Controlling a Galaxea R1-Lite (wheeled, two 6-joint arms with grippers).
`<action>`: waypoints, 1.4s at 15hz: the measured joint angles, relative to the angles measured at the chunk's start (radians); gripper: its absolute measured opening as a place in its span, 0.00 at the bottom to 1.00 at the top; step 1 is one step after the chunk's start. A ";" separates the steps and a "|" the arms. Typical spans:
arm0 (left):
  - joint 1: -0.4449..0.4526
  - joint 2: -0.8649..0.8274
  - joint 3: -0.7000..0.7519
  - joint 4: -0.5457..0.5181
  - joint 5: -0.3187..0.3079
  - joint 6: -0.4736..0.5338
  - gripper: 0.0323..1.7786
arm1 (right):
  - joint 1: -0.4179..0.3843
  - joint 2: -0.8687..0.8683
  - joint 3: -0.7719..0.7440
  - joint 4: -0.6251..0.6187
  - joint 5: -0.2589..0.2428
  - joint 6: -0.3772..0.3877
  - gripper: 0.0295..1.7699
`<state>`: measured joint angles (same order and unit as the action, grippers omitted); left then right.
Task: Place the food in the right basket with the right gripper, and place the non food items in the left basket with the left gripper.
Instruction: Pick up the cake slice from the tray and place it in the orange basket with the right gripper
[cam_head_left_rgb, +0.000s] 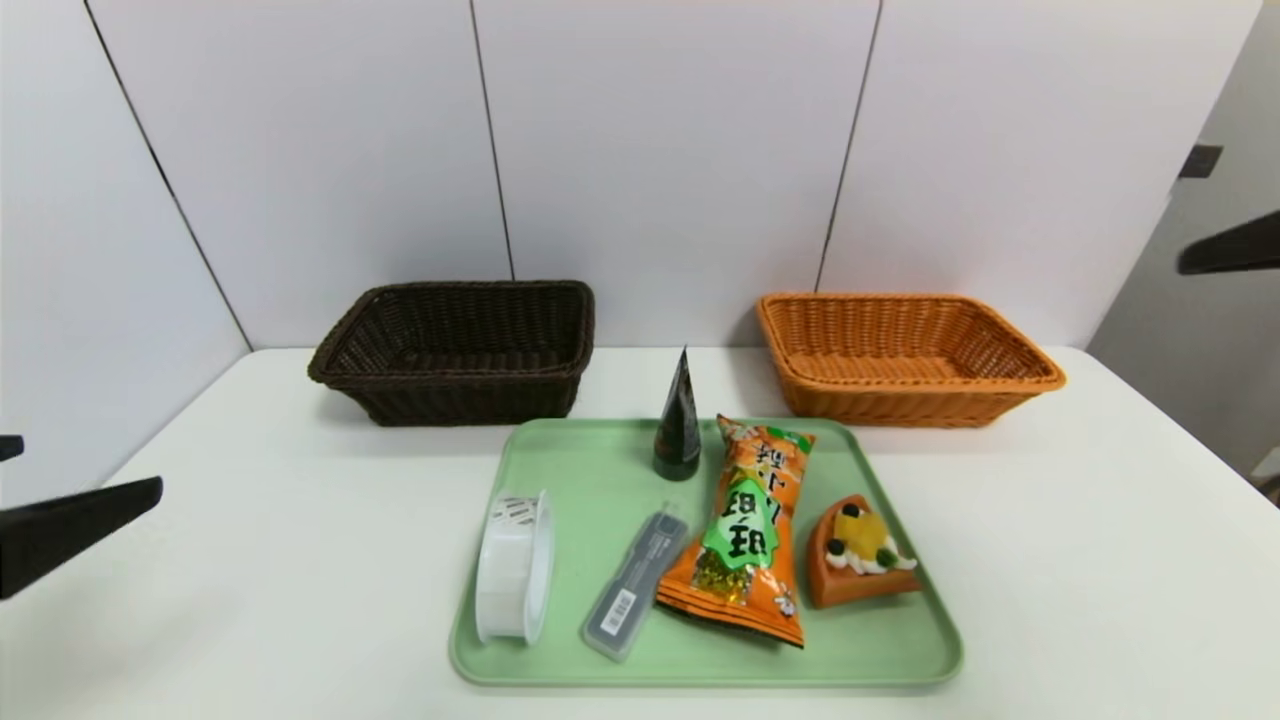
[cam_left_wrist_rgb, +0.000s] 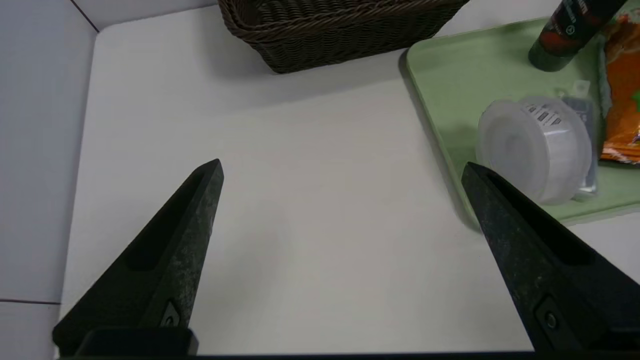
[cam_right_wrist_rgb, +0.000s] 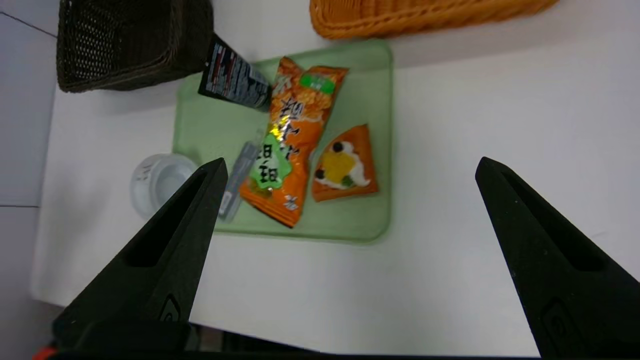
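On the white counter (cam_head_left_rgb: 300, 580) lies a pale green rectangular tray (cam_head_left_rgb: 800, 665), and all five items sit on it. At its left side the white plastic tape-like roll (cam_head_left_rgb: 512, 570) stands on edge; the slim grey rectangular case with a barcode (cam_head_left_rgb: 636, 585) lies aslant between the roll and the orange snack bag with a green label (cam_head_left_rgb: 745, 530). Near the tray's far edge the dark cone-shaped tube (cam_head_left_rgb: 679, 425) stands upright, tip up. The small orange cake wedge topped with yellow fruit (cam_head_left_rgb: 860, 555) lies to the right of the bag. Behind the tray are two baskets — the dark brown woven wicker one (cam_head_left_rgb: 470, 400) on the left, the orange-tan woven wicker one (cam_head_left_rgb: 920, 405) on the right. The black left claw (cam_left_wrist_rgb: 342, 167) hangs over the counter, left of the tray, its fingers spread wide and holding nothing. The black right claw (cam_right_wrist_rgb: 352, 162) is raised at the right — also wide open, nothing in its grasp.
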<state>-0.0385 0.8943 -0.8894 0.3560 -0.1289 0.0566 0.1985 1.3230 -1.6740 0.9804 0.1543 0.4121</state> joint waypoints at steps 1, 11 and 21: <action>-0.013 0.047 -0.058 0.039 0.001 -0.067 0.95 | 0.050 0.077 -0.079 0.071 0.000 0.081 0.97; -0.119 0.285 -0.211 0.012 0.035 -0.298 0.95 | 0.407 0.522 -0.273 0.154 -0.037 0.413 0.97; -0.174 0.354 -0.223 0.009 0.073 -0.328 0.95 | 0.634 0.603 -0.272 0.005 -0.354 0.355 0.97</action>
<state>-0.2126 1.2487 -1.1128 0.3645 -0.0562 -0.2717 0.8321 1.9262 -1.9464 0.9851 -0.2000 0.7672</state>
